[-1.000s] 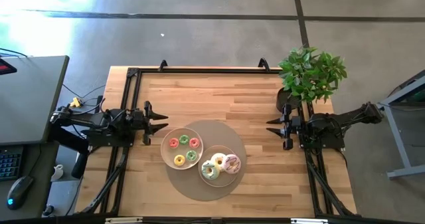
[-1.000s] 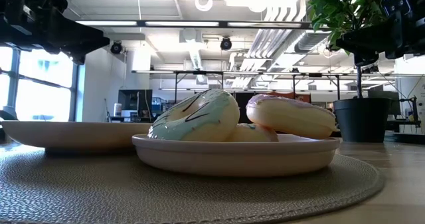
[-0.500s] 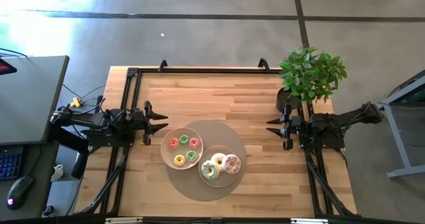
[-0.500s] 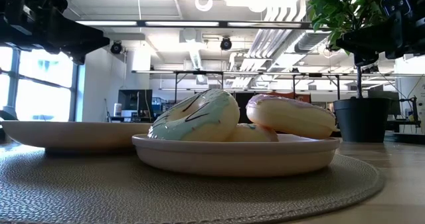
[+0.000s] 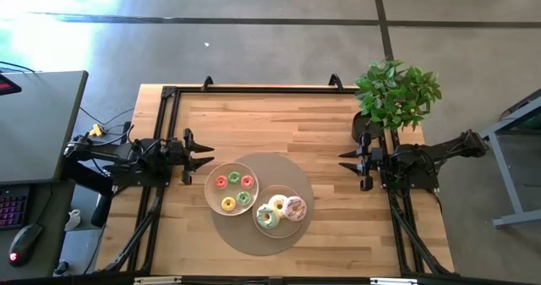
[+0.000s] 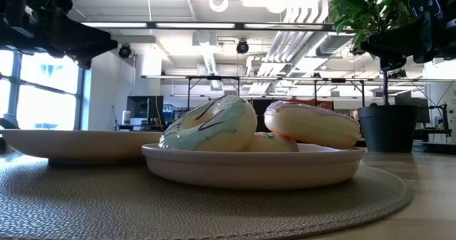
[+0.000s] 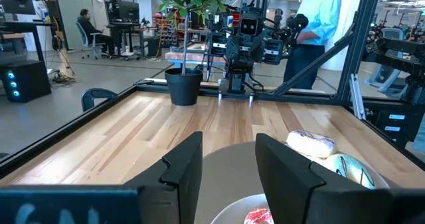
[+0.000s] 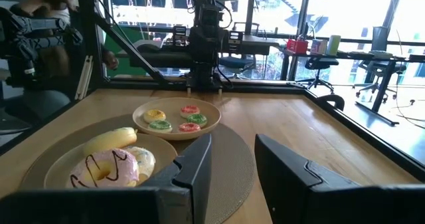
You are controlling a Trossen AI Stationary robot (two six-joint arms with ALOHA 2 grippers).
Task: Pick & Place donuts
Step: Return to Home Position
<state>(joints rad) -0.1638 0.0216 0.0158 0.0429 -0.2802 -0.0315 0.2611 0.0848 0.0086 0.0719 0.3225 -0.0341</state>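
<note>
Three larger donuts lie on a pale plate [image 5: 297,227] near the table's near edge: green [image 5: 267,216], white [image 5: 278,205] and pink [image 5: 295,207]. Several mini donuts [image 5: 234,190] in red, green and yellow rest on a second plate [image 5: 213,178] to its left. Both plates sit on a round woven mat [image 5: 292,167]. My left gripper [image 5: 208,159] hovers open at the mat's left edge, above the table. My right gripper [image 5: 342,161] waits open to the mat's right. In the right wrist view the pink donut [image 8: 103,169] and the mini donuts [image 8: 174,119] show beyond my fingers.
A potted plant [image 5: 394,95] stands at the table's far right corner, close behind my right arm. A black frame [image 5: 254,89] runs along the table's far, left and right sides. Bare wood lies between the mat and the far edge. People show in the room beyond.
</note>
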